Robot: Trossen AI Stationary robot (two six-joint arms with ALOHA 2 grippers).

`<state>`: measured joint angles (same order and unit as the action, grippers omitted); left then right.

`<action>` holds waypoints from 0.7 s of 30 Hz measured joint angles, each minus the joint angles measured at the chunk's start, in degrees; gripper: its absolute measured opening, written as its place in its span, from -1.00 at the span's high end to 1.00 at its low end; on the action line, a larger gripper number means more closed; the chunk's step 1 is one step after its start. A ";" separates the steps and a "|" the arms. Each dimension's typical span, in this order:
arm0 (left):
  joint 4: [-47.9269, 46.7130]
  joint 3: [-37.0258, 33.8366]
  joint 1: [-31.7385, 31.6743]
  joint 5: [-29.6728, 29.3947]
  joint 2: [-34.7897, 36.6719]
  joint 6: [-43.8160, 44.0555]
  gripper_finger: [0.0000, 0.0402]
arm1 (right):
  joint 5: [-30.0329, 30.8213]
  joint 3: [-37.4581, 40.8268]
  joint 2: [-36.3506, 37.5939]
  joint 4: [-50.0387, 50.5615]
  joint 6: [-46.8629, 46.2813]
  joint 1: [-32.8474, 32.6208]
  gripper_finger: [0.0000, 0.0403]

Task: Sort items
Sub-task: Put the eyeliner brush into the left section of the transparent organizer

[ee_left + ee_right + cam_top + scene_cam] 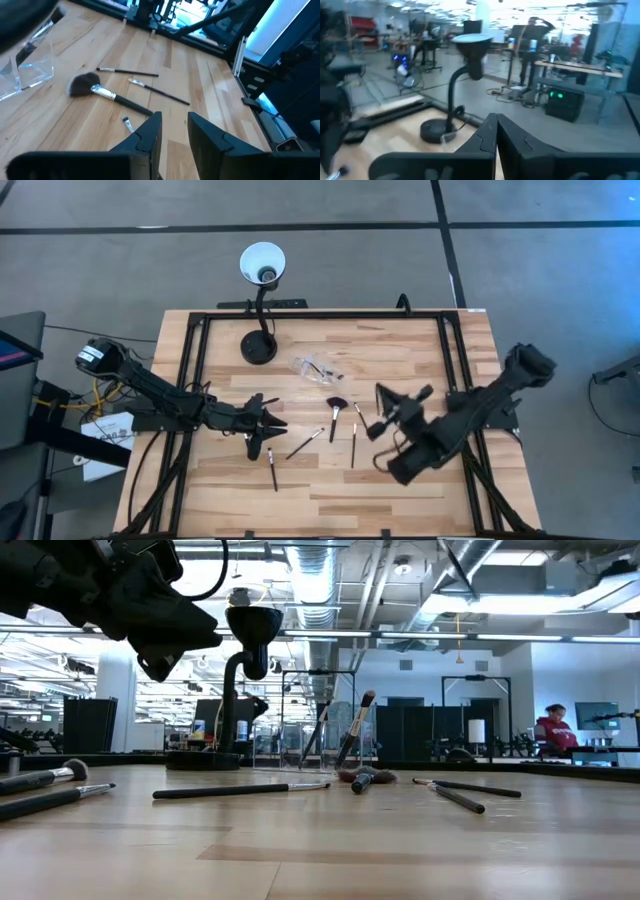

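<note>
Several slim dark-handled makeup brushes lie flat on the wooden table between my arms: the fan-headed brush (336,410) (83,84), thin ones (305,444) (353,443) (358,414), and one nearer the front edge (272,468). In the low view two more brushes (355,728) lean upright at the clear holder (318,368). My left gripper (278,420) (175,131) is open, hovering above the table just left of the brushes. My right gripper (379,418) (495,127) is shut with nothing between its fingers. It is raised right of the brushes and points toward the lamp.
The black gooseneck lamp (258,345) stands at the far side, its white shade (262,262) beyond the table edge. A black frame rail (320,315) runs along the table's sides. Bare wood (330,500) lies along the near edge. People show in the room behind.
</note>
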<state>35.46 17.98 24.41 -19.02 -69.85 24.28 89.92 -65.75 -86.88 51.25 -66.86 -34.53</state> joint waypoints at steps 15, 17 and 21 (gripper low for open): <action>3.67 0.02 -1.38 -0.68 0.07 -3.01 0.55 | -4.62 0.80 -4.04 1.02 4.16 13.64 1.00; 3.67 0.02 -1.38 -0.68 0.07 -3.01 0.55 | -6.41 0.73 -4.52 -0.59 7.11 14.00 1.00; 3.76 0.02 -1.38 -0.66 0.07 -2.94 0.55 | -14.42 -0.62 -4.06 -0.74 17.12 15.58 1.00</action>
<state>39.22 18.00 23.03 -19.68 -69.78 21.34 75.50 -66.37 -90.93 50.51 -49.74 -18.95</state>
